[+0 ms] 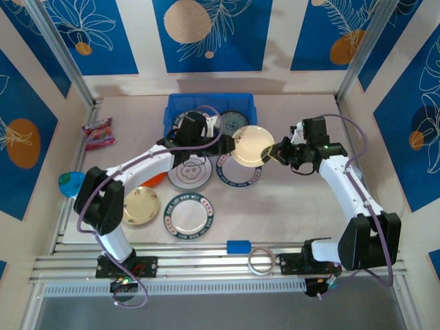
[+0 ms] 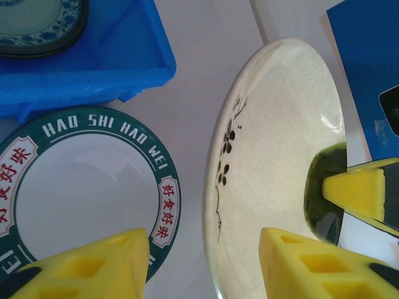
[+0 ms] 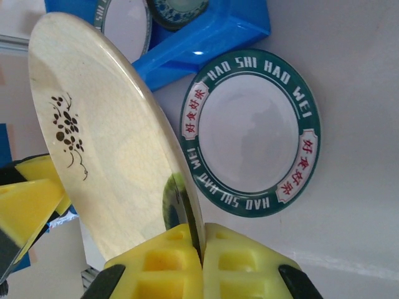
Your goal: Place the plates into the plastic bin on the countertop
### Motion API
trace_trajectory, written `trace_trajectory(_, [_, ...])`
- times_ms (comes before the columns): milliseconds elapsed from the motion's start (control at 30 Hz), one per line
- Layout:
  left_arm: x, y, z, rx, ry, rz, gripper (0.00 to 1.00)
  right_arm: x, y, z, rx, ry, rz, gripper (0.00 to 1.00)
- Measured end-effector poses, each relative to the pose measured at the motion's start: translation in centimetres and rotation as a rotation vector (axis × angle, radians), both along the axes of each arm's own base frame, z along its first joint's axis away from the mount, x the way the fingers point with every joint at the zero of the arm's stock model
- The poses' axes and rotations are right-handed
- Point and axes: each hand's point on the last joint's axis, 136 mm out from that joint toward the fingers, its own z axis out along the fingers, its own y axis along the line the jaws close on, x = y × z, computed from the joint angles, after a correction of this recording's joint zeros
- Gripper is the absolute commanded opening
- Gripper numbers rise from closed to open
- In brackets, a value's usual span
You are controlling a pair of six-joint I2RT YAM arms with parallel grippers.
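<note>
Right claw (image 3: 201,240): closed on the rim of the cream plate (image 3: 106,124), which stands on edge, tilted, with its sprig drawing facing the wrist camera.
Left claw (image 2: 204,242): fingers about half open and closing. The opposite rim of the same plate lies between them; whether they touch it cannot be told.
Right arm pose: rises from its base with the elbow bent and the forearm reaching left, claw pointing at the left claw.
Left arm pose: stretched diagonally from its base, wrist just before the bin.
Bin (image 1: 210,97): just beyond both claws, its front right corner near the held plate. It holds a green-rimmed plate (image 3: 128,28) and a patterned plate (image 2: 37,22) side by side.
Open room: bare countertop (image 1: 302,199) to the right of the right claw. The metal rail (image 1: 206,268) is on the near side, well away from both claws.
Below the claws: lettered plate (image 3: 249,131), lying flat.
Plates on countertop: six.
- second lettered plate (image 1: 189,214)
- line-drawing plate (image 1: 190,172)
- orange plate (image 1: 157,180), partly under the left arm
- second cream plate (image 1: 141,205)
- teal dish (image 1: 69,184), at the left edge
Plates held: one.
</note>
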Motion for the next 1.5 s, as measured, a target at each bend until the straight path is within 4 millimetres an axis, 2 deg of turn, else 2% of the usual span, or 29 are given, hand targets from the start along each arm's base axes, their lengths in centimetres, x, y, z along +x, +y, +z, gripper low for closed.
trace_trajectory(100, [0.2, 0.4, 0.6, -0.001, -0.019, 0.015, 0.39, 0.3, 0.7, 0.1, 0.017, -0.006, 0.031, 0.0])
trace_trajectory(200, [0.2, 0.6, 0.9, 0.0, -0.033, 0.019, 0.31, 0.4, 1.6, -0.1, 0.031, 0.0, 0.065, 0.0])
trace_trajectory(467, [0.8, 1.4, 0.5, 0.026, -0.029, 0.056, 0.0, 0.8, 2.5, 0.2, 0.045, -0.004, 0.095, 0.0])
trace_trajectory(600, [1.0, 1.9, 0.9, 0.024, -0.035, 0.078, 0.0, 1.2, 2.9, 0.4, 0.043, -0.015, 0.109, 0.0])
trace_trajectory(633, [1.0, 2.0, 1.0, 0.025, -0.038, 0.083, 0.0, 1.3, 2.9, 0.5, 0.044, -0.017, 0.113, 0.05])
trace_trajectory(667, [1.1, 2.2, 1.0, 0.026, -0.041, 0.088, 0.0, 1.4, 3.0, 0.5, 0.045, -0.016, 0.116, 0.13])
trace_trajectory(733, [1.3, 2.5, 1.1, 0.032, -0.047, 0.102, 0.0, 1.8, 3.3, 0.4, 0.049, -0.012, 0.124, 0.42])
trace_trajectory(767, [1.5, 2.8, 1.1, 0.039, -0.051, 0.108, 0.0, 2.0, 3.4, 0.5, 0.049, -0.011, 0.127, 0.48])
trace_trajectory(833, [1.5, 3.1, 0.7, 0.053, -0.044, 0.112, 0.0, 2.7, 3.7, 0.8, 0.043, -0.019, 0.136, 0.52])
trace_trajectory(1033, [3.4, 6.3, -0.1, 0.103, -0.033, 0.194, 0.0, 3.9, 2.9, 1.9, 0.01, -0.053, 0.101, 0.54])
trace_trajectory(1200, [4.9, 9.1, -0.3, 0.183, -0.051, 0.255, 0.0, 4.6, 0.3, 1.9, -0.002, -0.055, 0.008, 0.53])
trace_trajectory(1333, [6.5, 10.1, 1.6, 0.206, -0.107, 0.28, 0.0, 4.6, -1.4, 0.9, -0.005, -0.036, -0.054, 0.53])
trace_trajectory(1500, [9.5, 10.6, 4.2, 0.223, -0.189, 0.31, 0.0, 4.2, -1.8, -0.4, 0.0, -0.001, -0.073, 0.52])
